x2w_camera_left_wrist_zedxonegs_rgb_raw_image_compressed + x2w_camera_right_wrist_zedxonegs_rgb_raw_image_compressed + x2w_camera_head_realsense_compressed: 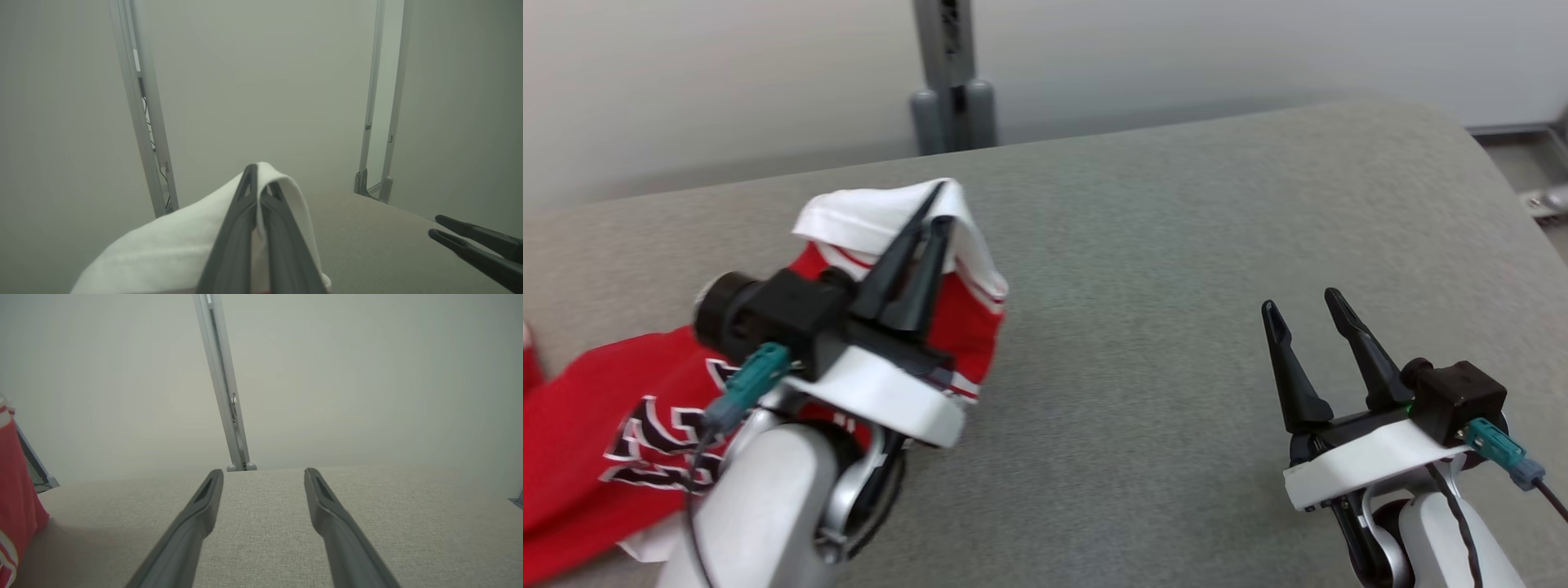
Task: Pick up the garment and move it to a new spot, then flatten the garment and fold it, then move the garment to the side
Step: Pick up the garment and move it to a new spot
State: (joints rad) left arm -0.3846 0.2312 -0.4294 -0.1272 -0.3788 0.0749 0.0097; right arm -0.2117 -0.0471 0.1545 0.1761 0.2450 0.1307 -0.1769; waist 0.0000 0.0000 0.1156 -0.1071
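While the left gripper is pinching the white edge of the red jersey between fully closed fingers and holding it lifted, the rest is trailing on the grey fabric surface at left — the right gripper is hovering empty, jaws spread wide.

Grey fabric tabletop, rounded far-right corner, spans most of head view. Grey metal post upright just behind far edge, centre-left, w/ two rounded tubes at base. Pale wall in bkgd. Floor strip far right, small metal fitting on it.
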